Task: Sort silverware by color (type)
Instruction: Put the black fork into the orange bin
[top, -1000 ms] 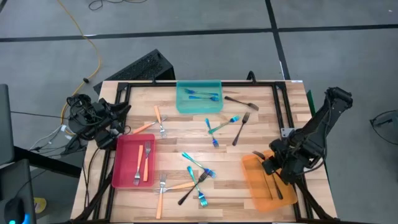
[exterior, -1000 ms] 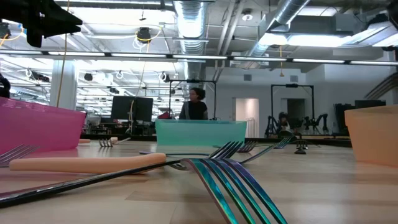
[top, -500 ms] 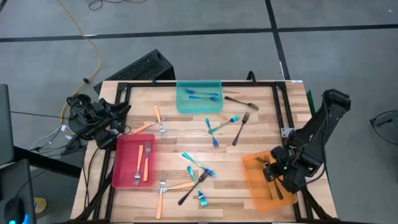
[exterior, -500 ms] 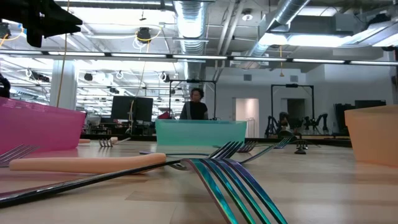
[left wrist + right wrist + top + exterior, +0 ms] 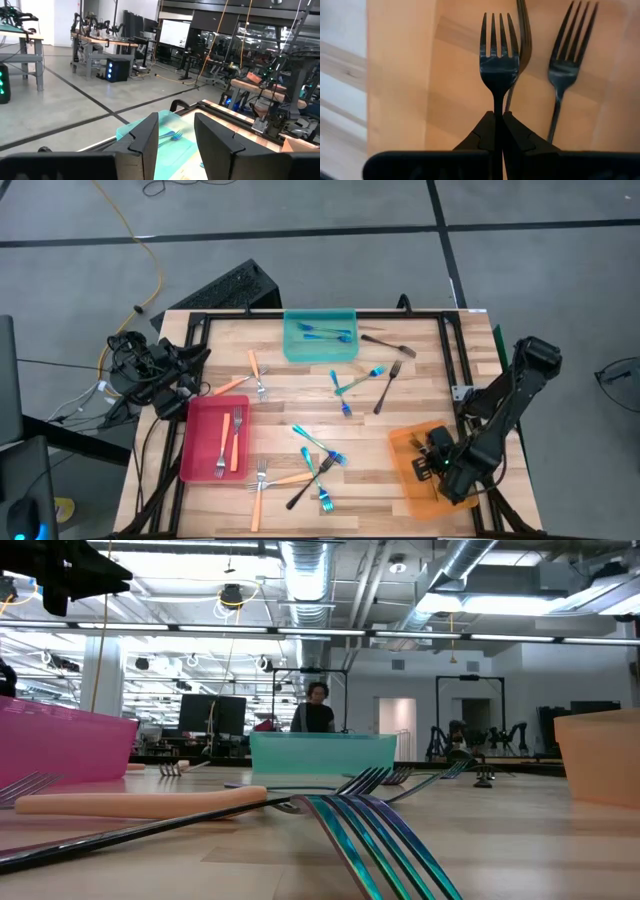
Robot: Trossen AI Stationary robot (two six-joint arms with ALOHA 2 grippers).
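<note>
Pinched tight, right jaws on the neck of a dark fork (image 5: pixel 496 60), tines pointing ahead, held just above the floor of the orange tray (image 5: pixel 408 450) at about 4 o'clock on the table (image 5: pixel 290 395). Right gripper (image 5: pixel 432 464) low over that tray in the high view. Alongside in the tray, one more dark fork (image 5: pixel 562 70) lying flat, and the head of another fork behind the held one.

Likely stiff, thin and light, this metal; smooth enough to twist in a pinch, so best taken across the narrow neck or mid-handle, as here. Release from low height advised, to avoid a bounce.

Near table centre, toward 6 o'clock: a tangle of blue forks (image 5: pixel 312 442), an orange-handled fork (image 5: pixel 283 479) and a dark one crossing. Overlapping pieces, probably awkward to lift singly. At 8 o'clock, red tray (image 5: pixel 200 465) with two orange-handled forks inside. Around centre and 2 o'clock, more blue and dark forks loose on the wood.

At 12 o'clock, teal tray (image 5: pixel 320 345) holding blue forks. Off the table's edge at 9 o'clock, left gripper (image 5: pixel 176 135) parked, jaws narrowly apart and empty, facing the teal tray. Beyond the table, a person (image 5: pixel 317 710) standing in the workshop.
</note>
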